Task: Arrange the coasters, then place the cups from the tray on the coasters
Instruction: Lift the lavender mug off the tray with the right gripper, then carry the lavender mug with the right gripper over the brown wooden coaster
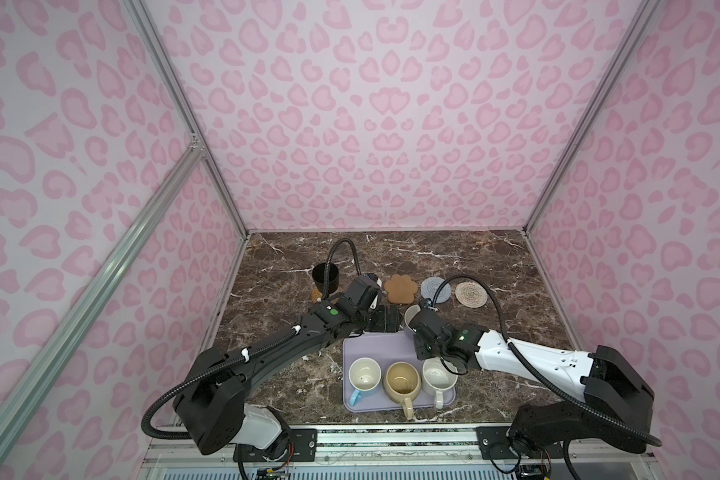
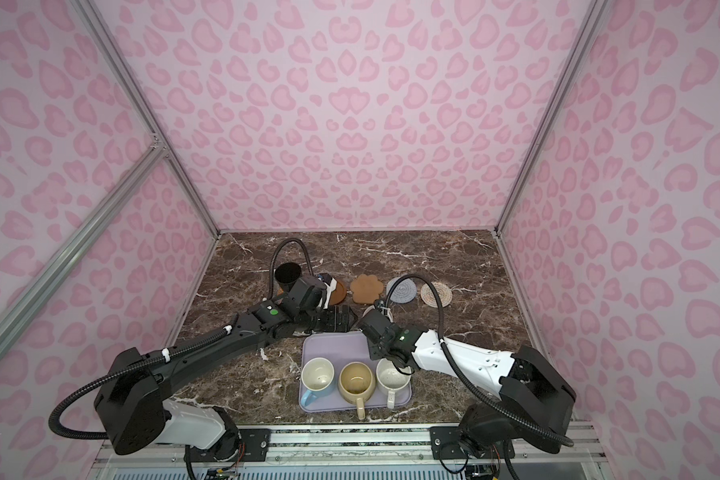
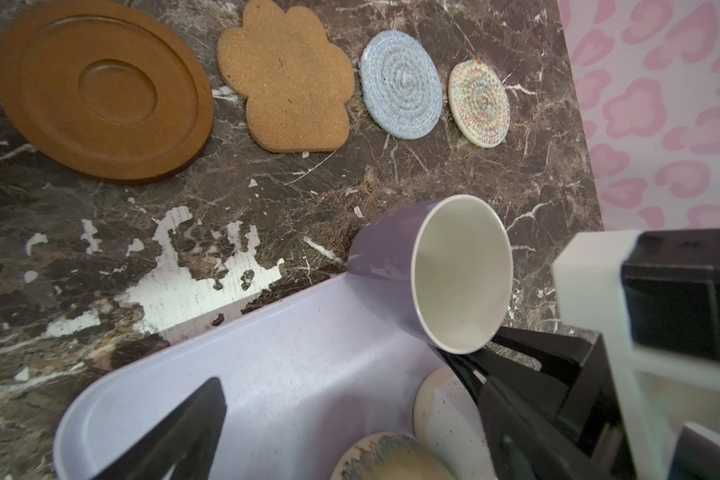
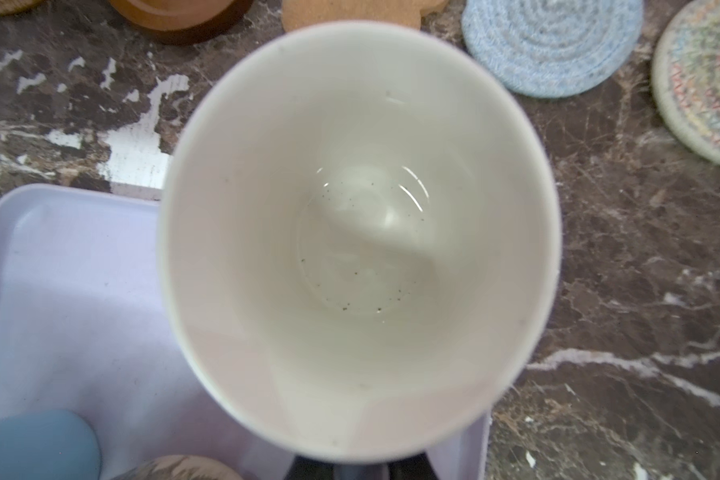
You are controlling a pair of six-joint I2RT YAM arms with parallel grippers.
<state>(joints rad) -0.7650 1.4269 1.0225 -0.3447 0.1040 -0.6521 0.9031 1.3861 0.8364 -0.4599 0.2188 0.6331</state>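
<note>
R gripper [image 3: 483, 355] clamped on lavender cup [image 3: 391, 266], tilted over far corner of tray [image 1: 371, 349]; L gripper [image 1: 385, 323] spread wide, just beyond tray.

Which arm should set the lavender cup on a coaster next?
Right: the right gripper is shut on the lavender cup at the far edge of the tray; the left gripper is open and empty.

Your marble table [image 1: 474, 266] bears the lavender tray [image 1: 371, 349] near its front. Behind it lie a rattan coaster [image 1: 316, 296], dark brown coaster [image 3: 100, 87], paw coaster [image 1: 399, 289], grey-blue coaster [image 1: 429, 286] and cream coaster [image 1: 470, 294].
</note>
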